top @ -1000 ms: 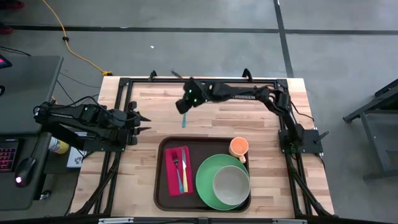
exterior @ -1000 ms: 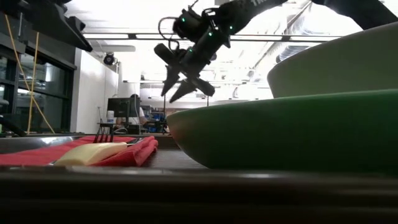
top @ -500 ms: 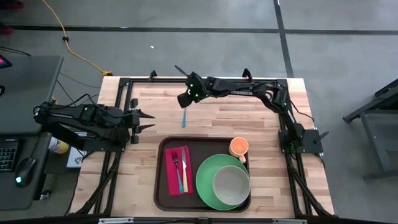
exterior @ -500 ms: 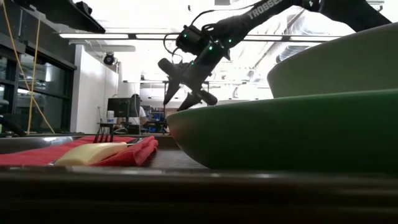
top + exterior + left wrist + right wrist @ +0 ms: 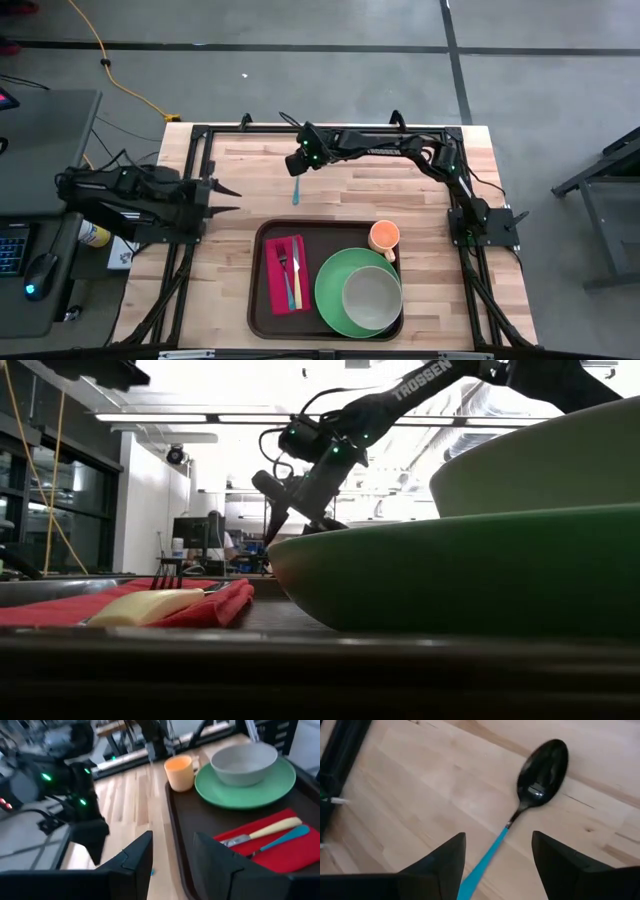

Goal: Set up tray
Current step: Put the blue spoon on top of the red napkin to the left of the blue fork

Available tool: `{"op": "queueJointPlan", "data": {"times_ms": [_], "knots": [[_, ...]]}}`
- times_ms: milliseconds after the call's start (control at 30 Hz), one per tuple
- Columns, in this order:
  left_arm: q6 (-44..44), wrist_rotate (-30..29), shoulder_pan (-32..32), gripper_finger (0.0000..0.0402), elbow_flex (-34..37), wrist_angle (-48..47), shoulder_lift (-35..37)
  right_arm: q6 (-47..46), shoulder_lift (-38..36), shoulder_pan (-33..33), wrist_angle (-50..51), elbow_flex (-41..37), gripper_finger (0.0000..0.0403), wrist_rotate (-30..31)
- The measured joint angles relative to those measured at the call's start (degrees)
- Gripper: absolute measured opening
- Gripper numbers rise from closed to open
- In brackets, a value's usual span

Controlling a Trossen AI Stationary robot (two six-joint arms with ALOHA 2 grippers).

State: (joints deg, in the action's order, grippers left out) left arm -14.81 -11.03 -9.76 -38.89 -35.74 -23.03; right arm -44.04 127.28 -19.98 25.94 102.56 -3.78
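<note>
The dark brown tray (image 5: 262, 300) lies near the table's near edge. It carries a red napkin (image 5: 284, 275) with a fork and a knife, a green plate (image 5: 332, 295) with a grey bowl (image 5: 372, 293), and an orange cup (image 5: 384, 236). A spoon (image 5: 543, 767) with a black bowl and blue handle (image 5: 297, 192) lies flat on the wood, on the far side of the tray. My right gripper (image 5: 296, 168) hangs open just above it, fingers either side of the handle (image 5: 485, 860), not touching. My left gripper (image 5: 228, 198) waits open at the table's left.
Bare wood stretches between the spoon and the tray's far rim (image 5: 320, 224). A black metal frame (image 5: 200, 150) runs along the table's left and far edges. In the low view the plate (image 5: 450, 570) and bowl (image 5: 540, 460) fill the foreground. A yellow cable (image 5: 120, 80) lies on the floor.
My right gripper has come down toward the spoon, still open, and now hangs close over the handle. My left gripper has risen a little. The spoon and the things on the tray have stayed where they were.
</note>
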Motion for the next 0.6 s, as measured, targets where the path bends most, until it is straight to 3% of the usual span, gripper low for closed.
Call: {"op": "queueJointPlan", "data": {"times_ms": [200,400,600], "knots": [[-0.58,-0.02,0.0,0.0172,0.0,-1.58,5.48,-2.04,0.0,0.28,-0.74,0.0,0.0204,1.15],[-0.17,-3.02,0.0,0.0172,0.0,-4.76,7.22,-2.72,-1.03,1.46,-3.07,-0.01,0.0204,-1.76],[-0.69,-5.32,0.0,0.0172,1.12,-3.75,7.24,-3.49,-7.53,2.03,3.92,0.41,0.0193,7.53]]}}
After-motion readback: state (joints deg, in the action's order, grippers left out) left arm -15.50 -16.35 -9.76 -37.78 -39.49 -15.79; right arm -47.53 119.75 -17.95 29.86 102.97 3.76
